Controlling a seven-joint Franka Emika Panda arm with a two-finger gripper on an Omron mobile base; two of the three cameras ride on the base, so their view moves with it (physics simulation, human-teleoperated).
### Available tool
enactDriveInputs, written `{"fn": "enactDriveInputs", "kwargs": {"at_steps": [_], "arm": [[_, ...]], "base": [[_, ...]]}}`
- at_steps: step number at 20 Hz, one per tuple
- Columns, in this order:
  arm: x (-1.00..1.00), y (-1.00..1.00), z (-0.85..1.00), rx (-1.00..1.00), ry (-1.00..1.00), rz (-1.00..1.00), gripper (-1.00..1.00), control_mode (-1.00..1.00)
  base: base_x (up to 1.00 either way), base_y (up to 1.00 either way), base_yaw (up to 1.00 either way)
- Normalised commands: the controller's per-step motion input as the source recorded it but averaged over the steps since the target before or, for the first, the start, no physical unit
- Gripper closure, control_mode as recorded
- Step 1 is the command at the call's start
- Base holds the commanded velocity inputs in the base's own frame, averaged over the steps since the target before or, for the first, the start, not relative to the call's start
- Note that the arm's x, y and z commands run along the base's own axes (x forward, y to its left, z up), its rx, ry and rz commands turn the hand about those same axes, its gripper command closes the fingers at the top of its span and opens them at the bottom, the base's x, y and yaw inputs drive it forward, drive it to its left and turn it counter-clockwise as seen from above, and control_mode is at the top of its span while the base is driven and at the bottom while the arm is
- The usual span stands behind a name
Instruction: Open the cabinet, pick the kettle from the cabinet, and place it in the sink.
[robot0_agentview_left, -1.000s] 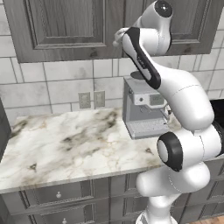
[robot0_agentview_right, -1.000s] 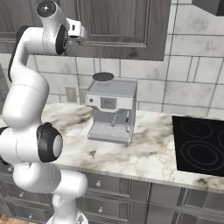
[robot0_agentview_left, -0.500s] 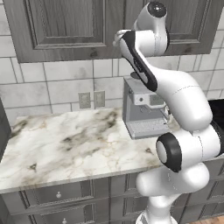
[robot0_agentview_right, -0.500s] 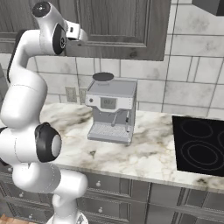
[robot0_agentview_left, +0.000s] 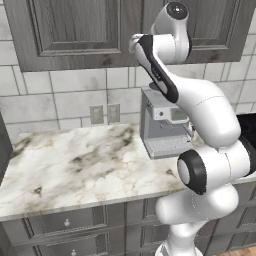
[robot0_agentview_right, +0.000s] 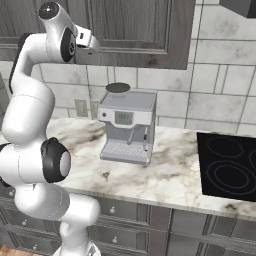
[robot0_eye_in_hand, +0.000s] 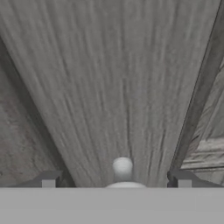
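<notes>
The cabinet (robot0_agentview_left: 75, 30) (robot0_agentview_right: 135, 30) hangs above the counter with both doors closed. My arm reaches up to it, and the hand rests against the lower part of a door. In the hand view the wood-grain door (robot0_eye_in_hand: 109, 78) is very close. Its small round silver knob (robot0_eye_in_hand: 122, 167) stands between my two finger tips. The gripper (robot0_eye_in_hand: 116, 180) is open, one finger on each side of the knob with a gap on both sides. The kettle is hidden and the sink is out of view.
A boxy silver coffee machine (robot0_agentview_left: 162, 125) (robot0_agentview_right: 127, 127) stands on the marble counter (robot0_agentview_left: 75, 165) under the hand. A black cooktop (robot0_agentview_right: 227, 167) lies to the right. Wall outlets (robot0_agentview_left: 105, 114) sit on the tiled backsplash, with grey drawer fronts (robot0_agentview_left: 65, 220) below.
The upper arm has shifted slightly left at the cabinet door. The doors and the things on the counter have not moved.
</notes>
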Motion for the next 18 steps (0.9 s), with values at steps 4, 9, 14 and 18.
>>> {"fn": "enactDriveInputs", "kwargs": {"at_steps": [4, 9, 14, 18], "arm": [[0.27, -0.02, 0.0, 0.0, -0.12, 0.04, 1.0, -1.0], [0.24, -0.03, 0.07, 0.0, -0.12, 0.04, 1.0, -1.0], [0.23, -0.02, 0.2, -0.01, -0.11, 0.03, 1.0, -1.0], [0.21, 0.0, 0.19, 0.0, -0.04, 0.0, 1.0, -1.0]], "base": [[0.0, 0.0, 0.0], [0.0, 0.0, 0.0], [0.0, 0.0, 0.0], [0.0, 0.0, 0.0]]}}
